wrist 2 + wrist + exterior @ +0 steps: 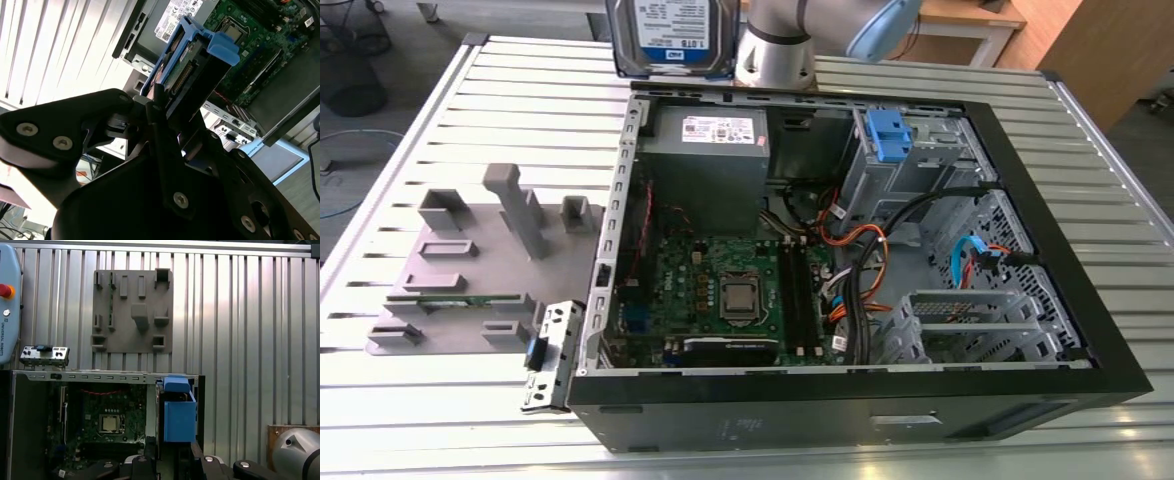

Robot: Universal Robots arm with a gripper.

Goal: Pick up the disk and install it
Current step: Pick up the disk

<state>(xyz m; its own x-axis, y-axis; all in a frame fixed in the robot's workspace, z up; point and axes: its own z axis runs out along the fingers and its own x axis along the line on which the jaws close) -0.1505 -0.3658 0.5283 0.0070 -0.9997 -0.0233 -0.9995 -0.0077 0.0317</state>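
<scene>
The disk (670, 35) hangs in the air above the far edge of the open computer case (854, 405), its white-and-blue label facing the exterior view. Its blue side rails and connector edge show in the second wrist view (192, 62), with the motherboard below. My gripper (167, 102) is shut on the disk, black fingers (157, 117) clamped on its sides. The first wrist view looks straight down past the disk's blue rail (179, 417) at the case. The silver arm (781, 45) stands just to the exterior view's right of the disk.
Inside the case are a grey power supply (707, 145), the motherboard (727, 290), loose cables (854, 250) and a metal drive cage with a blue clip (887, 135). A grey fixture plate (467, 260) and a small metal bracket (547, 355) lie on the slatted table beside it.
</scene>
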